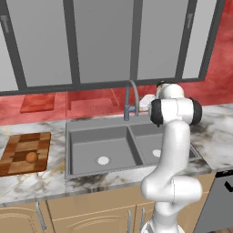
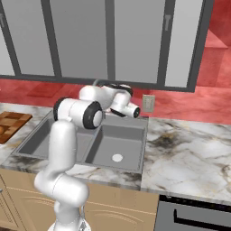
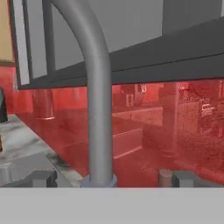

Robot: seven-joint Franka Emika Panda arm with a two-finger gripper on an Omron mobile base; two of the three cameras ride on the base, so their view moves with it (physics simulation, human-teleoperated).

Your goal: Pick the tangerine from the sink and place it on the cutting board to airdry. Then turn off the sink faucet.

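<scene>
The tangerine point(image 1: 31, 157) lies on the checkered cutting board point(image 1: 20, 154), which rests on the counter left of the sink point(image 1: 98, 132). Both basins hold nothing but their white drains. The sink faucet point(image 1: 131, 99) rises behind the divider between the basins. My hand is up at the faucet, just to its right. In the hand view the faucet's grey pipe point(image 3: 98, 109) stands very close, right in front of the gripper point(image 3: 111, 179). The fingertips point(image 3: 41, 178) sit far apart on either side of the pipe's base, so the gripper is open and holds nothing.
A reflection of the checkered cutting board point(image 1: 37, 103) shows in the red backsplash at the back left. Grey wall cabinets point(image 1: 104, 41) hang low over the counter. A wall outlet point(image 2: 148, 103) is behind the sink. Marble counter point(image 2: 189, 153) stretches right, with an oven front point(image 2: 194, 216) below.
</scene>
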